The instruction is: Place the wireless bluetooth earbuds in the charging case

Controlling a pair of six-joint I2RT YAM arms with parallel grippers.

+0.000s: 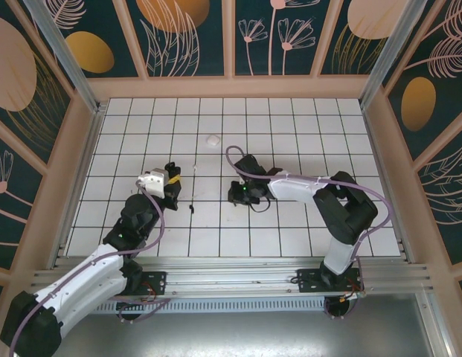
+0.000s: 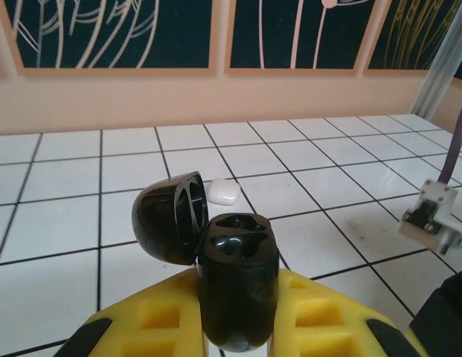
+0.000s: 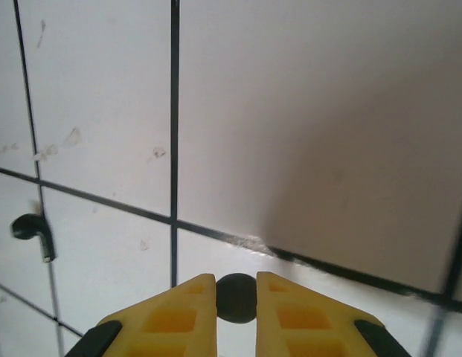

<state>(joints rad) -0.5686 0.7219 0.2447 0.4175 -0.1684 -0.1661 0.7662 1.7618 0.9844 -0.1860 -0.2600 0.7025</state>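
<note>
My left gripper point(image 2: 238, 279) is shut on the black charging case point(image 2: 236, 256), which stands upright between the yellow fingers. Its lid point(image 2: 169, 217) is swung open to the left and both sockets look empty. From above, this gripper point(image 1: 171, 180) sits left of centre. My right gripper point(image 3: 236, 281) is shut on a small round black earbud point(image 3: 236, 299), low over the tiles. A second black earbud point(image 3: 33, 232) with a short stem lies loose on a tile to its left, a dark speck point(image 1: 191, 207) between the two grippers from above. The right gripper point(image 1: 240, 195) is at mid-table.
A rounded white lump point(image 2: 225, 191) lies on the tiles just behind the case, further back point(image 1: 213, 139) in the top view. Part of the right arm, a white block point(image 2: 433, 219) with a cable, is at the right of the left wrist view. Wooden walls point(image 1: 231, 88) enclose the tiled floor.
</note>
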